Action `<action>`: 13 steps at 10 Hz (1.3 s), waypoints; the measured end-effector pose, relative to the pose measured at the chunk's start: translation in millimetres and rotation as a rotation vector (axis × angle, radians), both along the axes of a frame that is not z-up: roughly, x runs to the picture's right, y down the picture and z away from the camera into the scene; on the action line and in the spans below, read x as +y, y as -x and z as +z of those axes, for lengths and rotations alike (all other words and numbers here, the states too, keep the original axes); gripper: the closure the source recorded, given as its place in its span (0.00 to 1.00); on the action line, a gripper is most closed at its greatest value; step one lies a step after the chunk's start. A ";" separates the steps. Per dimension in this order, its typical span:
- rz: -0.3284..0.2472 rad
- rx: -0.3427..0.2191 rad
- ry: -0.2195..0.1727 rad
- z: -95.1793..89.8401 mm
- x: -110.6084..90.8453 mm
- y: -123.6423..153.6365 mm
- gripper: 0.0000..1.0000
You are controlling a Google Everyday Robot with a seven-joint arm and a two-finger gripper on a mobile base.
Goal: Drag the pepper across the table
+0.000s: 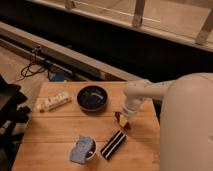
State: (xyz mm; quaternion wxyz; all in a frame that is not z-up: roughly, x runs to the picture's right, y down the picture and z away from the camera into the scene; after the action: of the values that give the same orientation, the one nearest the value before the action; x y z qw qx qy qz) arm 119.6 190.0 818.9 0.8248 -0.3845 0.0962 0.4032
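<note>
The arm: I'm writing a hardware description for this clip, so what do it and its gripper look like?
The arm is white and smooth, built of rounded, tubular segments, and a large bulbous white shell fills the right of the view. No cables or markings show on it. The gripper at its end, low over the table beside the pan, looks white above and darker at the tip, with reddish fingers.
</note>
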 end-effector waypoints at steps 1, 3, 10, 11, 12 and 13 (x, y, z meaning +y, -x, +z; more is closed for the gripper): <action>0.001 -0.006 -0.005 -3.4 -1.0 -4.6 1.00; 0.042 0.013 -0.006 -5.9 -1.1 -23.4 0.98; 0.141 0.050 -0.009 -16.1 -2.7 -74.3 0.80; 0.160 0.059 -0.007 -18.0 -2.3 -81.7 0.80; 0.164 0.060 -0.008 -18.8 -3.1 -81.7 0.80; 0.165 0.060 -0.010 -18.2 -5.3 -80.2 0.80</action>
State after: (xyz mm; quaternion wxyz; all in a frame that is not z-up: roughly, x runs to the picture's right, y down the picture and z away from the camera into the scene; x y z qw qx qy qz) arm 199.7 184.7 800.7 0.7875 -0.3749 0.0869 0.4813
